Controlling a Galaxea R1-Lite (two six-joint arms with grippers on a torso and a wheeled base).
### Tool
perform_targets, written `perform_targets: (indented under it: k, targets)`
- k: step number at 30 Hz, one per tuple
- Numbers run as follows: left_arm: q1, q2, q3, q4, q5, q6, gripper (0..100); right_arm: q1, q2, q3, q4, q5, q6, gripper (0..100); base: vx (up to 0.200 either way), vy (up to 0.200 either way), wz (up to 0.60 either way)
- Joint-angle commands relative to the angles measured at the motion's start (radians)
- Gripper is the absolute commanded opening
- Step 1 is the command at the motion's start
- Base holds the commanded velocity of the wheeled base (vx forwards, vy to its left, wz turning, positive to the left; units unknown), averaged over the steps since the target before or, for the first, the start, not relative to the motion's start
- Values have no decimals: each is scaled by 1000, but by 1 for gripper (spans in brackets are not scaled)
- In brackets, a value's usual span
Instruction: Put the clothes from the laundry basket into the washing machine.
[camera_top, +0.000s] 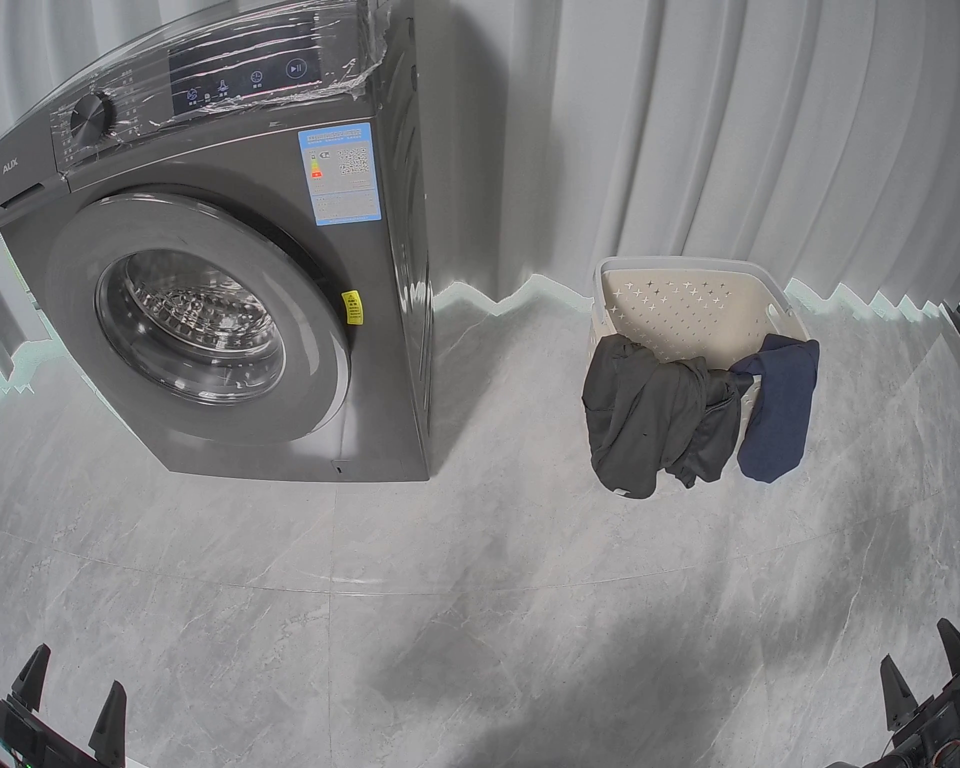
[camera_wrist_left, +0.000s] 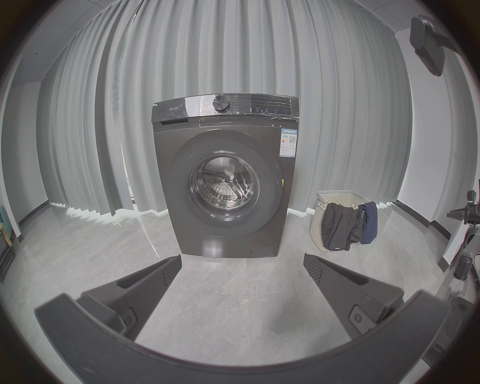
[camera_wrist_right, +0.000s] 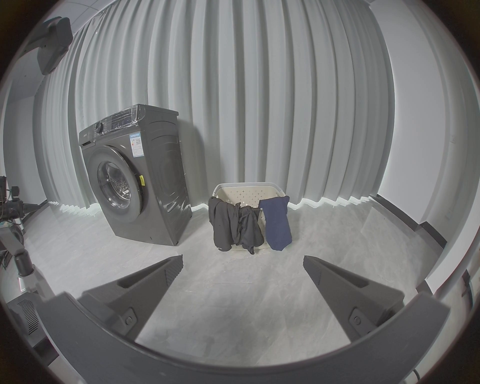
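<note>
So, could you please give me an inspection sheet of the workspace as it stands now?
Surface: grey tiled floor, bare between the robot and the things.
Job's things: washer on the left, door looks shut; basket to its right, against the curtain; grey garment and navy garment draped over the basket's front rim, hanging outside.
Clutter: nothing seen.
Grippers: left gripper and right gripper both open, empty and well short of the washer and basket.
Cables: nothing seen.
Surroundings: pale pleated curtain behind everything.
</note>
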Motion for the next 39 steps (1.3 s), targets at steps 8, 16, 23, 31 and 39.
perform_targets:
  k: [8,16,23,31,39]
  targets:
    - [0,-17,18,0,2,-2,100,0,-9,5,0,0,0,100,0,-200,0]
    - [0,-17,18,0,3,-2,100,0,-9,5,0,0,0,100,0,0,0]
    - [0,-17,16,0,2,-3,100,0,-9,5,0,0,0,100,86,0,0]
    - [0,-17,16,0,2,-5,100,0,-9,5,0,0,0,100,150,0,0]
    - [0,-17,16,0,3,-8,100,0,-9,5,0,0,0,100,0,0,0]
